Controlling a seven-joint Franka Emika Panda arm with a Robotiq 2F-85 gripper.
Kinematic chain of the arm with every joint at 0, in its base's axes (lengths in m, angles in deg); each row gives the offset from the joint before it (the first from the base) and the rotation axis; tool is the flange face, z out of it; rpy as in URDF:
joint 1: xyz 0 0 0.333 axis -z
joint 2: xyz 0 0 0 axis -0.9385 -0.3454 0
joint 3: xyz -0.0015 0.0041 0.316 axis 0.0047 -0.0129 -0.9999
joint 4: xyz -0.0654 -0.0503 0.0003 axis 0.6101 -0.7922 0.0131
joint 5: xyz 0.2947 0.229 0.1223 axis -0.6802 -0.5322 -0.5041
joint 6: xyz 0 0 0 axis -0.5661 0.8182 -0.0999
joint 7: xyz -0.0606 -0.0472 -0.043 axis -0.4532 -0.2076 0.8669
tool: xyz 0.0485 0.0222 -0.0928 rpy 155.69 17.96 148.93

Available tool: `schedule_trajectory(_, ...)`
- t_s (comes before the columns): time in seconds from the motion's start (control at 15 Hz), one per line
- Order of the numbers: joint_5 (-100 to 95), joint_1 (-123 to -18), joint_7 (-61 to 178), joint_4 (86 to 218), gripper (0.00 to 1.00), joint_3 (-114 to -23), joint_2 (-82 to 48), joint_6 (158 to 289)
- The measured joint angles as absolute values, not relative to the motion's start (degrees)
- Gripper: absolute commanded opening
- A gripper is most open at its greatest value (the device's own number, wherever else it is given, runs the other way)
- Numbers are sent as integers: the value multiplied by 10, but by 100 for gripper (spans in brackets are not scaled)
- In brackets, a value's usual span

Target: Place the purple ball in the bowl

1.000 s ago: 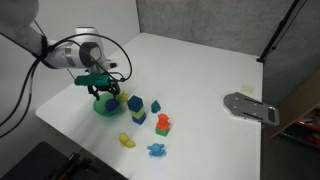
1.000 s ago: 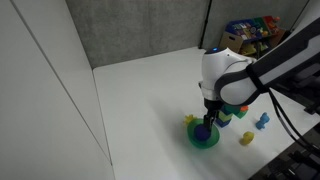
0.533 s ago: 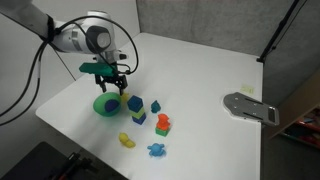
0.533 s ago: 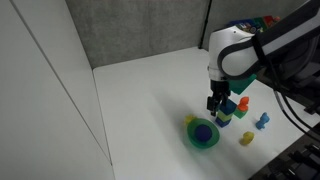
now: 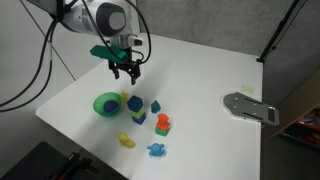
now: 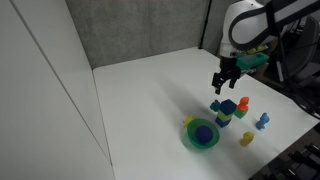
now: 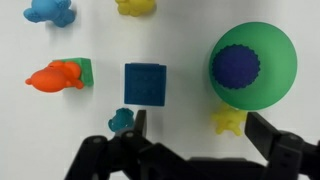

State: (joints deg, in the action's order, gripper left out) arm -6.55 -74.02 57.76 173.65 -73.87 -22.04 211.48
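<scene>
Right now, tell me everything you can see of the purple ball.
The purple ball is small, round and dark purple. In the wrist view its outline looks slightly bumpy rather than perfectly smooth, and the material can't be told. It lies off-centre in the green bowl, close to the rim and taking up only part of the floor. Only the bowl touches it. The gripper is open, hangs off to the side above the table and is not in contact with it.

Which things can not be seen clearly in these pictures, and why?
Wrist view: small blue toy, partly behind the gripper; shape unclear.
Exterior view: flat grey object, purpose unclear.
Exterior view: purple ball in the bowl, only a small dark spot.
</scene>
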Motion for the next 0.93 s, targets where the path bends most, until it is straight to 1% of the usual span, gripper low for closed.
schedule_trajectory(0.6, -69, -720, 565, 1733, 100, -720, -109, 2077)
schedule_trajectory(0.93, -67, -718, 564, 1732, 100, -719, -47, 2027)
